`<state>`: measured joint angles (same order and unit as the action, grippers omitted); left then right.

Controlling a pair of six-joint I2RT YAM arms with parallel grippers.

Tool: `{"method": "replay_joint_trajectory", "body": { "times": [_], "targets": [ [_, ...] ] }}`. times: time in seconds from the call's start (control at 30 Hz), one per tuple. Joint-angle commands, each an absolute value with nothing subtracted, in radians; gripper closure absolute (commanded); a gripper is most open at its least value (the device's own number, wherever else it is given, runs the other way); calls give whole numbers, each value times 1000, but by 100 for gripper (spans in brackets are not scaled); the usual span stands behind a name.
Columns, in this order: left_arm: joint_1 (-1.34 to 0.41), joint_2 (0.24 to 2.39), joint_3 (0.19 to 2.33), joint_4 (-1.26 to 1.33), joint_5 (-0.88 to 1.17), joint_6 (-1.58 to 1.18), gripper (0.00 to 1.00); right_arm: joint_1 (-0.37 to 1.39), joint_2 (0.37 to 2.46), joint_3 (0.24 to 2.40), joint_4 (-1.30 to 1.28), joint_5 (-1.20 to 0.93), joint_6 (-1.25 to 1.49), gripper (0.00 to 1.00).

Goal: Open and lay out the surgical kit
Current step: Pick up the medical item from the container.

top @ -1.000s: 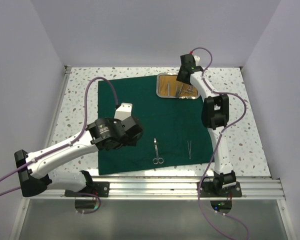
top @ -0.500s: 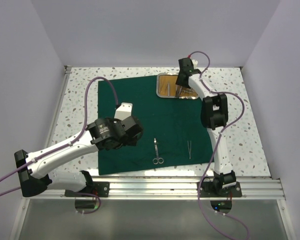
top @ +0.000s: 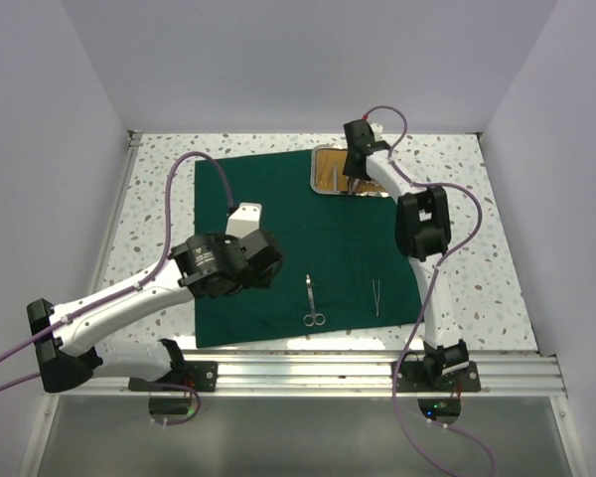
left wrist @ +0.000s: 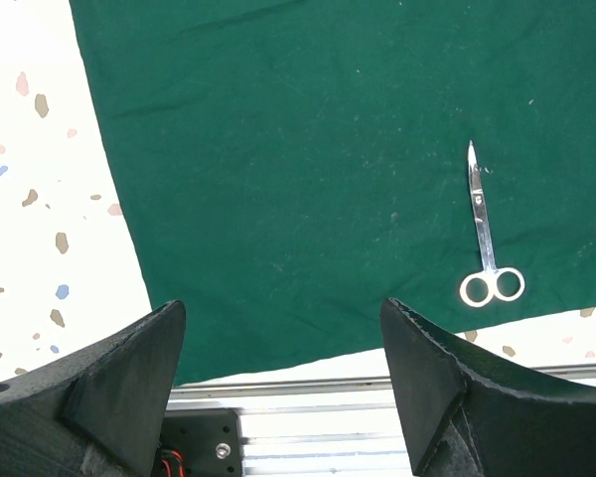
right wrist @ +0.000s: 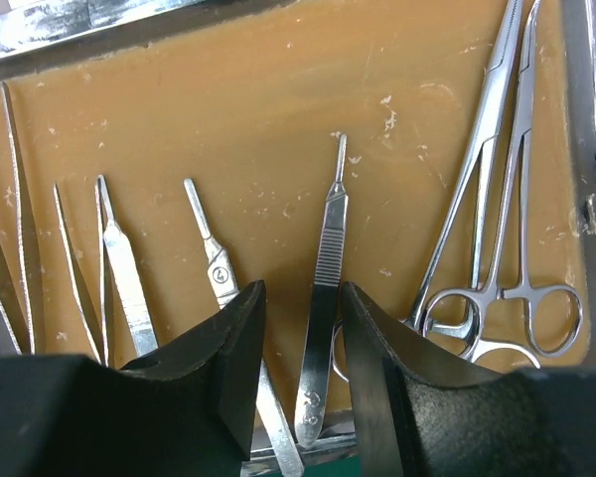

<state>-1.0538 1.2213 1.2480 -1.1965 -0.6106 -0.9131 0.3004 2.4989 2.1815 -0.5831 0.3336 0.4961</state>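
Note:
The dark green cloth lies spread flat on the table. The steel tray with tan lining sits at its far edge. Small scissors and tweezers lie on the cloth's near part. My right gripper is down in the tray; its jaws stand narrowly open on either side of a ribbed scalpel handle, with a gap showing on the left. Forceps lie to its right. My left gripper is open and empty above the cloth's near left part, with the scissors to its right.
More handles and tweezers lie side by side on the tray lining, close to my right fingers. The tray rim runs along the right. The speckled table and the metal base rail border the cloth.
My right gripper has shifted a little to the left over the tray. The left arm, the scissors and the tweezers have stayed put.

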Motion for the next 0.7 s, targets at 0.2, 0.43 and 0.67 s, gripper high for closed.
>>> {"method": "replay_joint_trajectory", "body": {
  "times": [0.2, 0.43, 0.67],
  "targets": [
    [-1046, 1177, 1243, -1183, -643, -927, 16, 322, 2468, 2144, -687, 344, 518, 68],
    [-1045, 1160, 1236, -1195, -647, -931, 16, 321, 2464, 2120, -699, 356, 529, 83],
    [-1046, 1152, 1230, -1201, -644, -933, 16, 319, 2441, 2062, -687, 362, 541, 100]
  ]
}}
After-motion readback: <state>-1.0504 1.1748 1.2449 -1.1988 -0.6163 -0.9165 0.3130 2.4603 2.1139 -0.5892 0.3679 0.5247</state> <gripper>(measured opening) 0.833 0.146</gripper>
